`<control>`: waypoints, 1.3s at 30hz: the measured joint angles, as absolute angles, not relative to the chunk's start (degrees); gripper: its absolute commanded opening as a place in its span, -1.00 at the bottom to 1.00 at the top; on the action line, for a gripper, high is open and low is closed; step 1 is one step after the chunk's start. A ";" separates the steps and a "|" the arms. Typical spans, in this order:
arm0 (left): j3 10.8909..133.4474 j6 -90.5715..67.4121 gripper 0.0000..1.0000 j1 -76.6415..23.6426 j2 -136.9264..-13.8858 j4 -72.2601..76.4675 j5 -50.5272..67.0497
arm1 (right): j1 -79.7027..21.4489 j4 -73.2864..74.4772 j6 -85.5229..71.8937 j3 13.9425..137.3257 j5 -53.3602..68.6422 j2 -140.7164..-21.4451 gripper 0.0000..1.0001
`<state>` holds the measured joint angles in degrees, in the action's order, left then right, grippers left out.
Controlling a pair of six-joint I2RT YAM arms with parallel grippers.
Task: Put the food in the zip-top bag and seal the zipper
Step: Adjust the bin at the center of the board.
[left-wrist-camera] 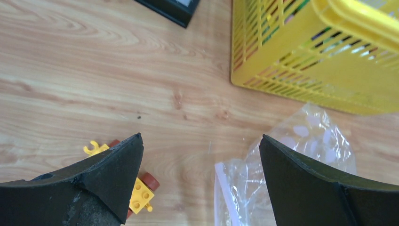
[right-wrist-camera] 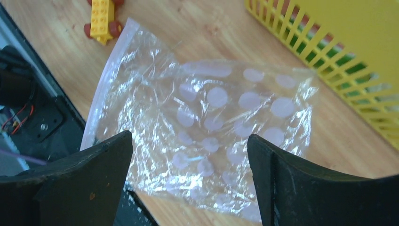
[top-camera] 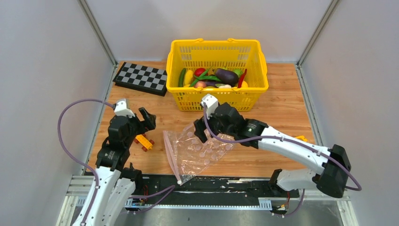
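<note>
The food [top-camera: 214, 77], with a purple eggplant [top-camera: 227, 75], green peppers and red pieces, lies in the yellow basket [top-camera: 256, 66]. The zip-top bag [top-camera: 197, 150] lies flat and empty on the table, also in the right wrist view [right-wrist-camera: 211, 117] and the left wrist view [left-wrist-camera: 306, 136]. Its zipper [top-camera: 170, 155] runs along the left edge, the slider near the front. My right gripper [top-camera: 201, 134] hangs open well above the bag's far part [right-wrist-camera: 189, 139]. My left gripper [top-camera: 146, 120] is open and empty, left of the bag [left-wrist-camera: 201, 141].
An orange toy block with dark wheels [top-camera: 143, 141] lies under my left gripper, left of the bag [left-wrist-camera: 141, 193]. A checkerboard [top-camera: 141, 78] lies at the back left. The bag's near corner hangs over the table's front edge onto the black rail [top-camera: 226, 186].
</note>
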<state>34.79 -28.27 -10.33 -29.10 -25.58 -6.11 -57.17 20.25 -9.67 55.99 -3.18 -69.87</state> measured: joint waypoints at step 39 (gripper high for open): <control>27.35 -38.79 0.87 -10.33 -24.49 -29.50 2.15 | -62.35 12.97 -14.74 64.25 8.82 -89.91 0.29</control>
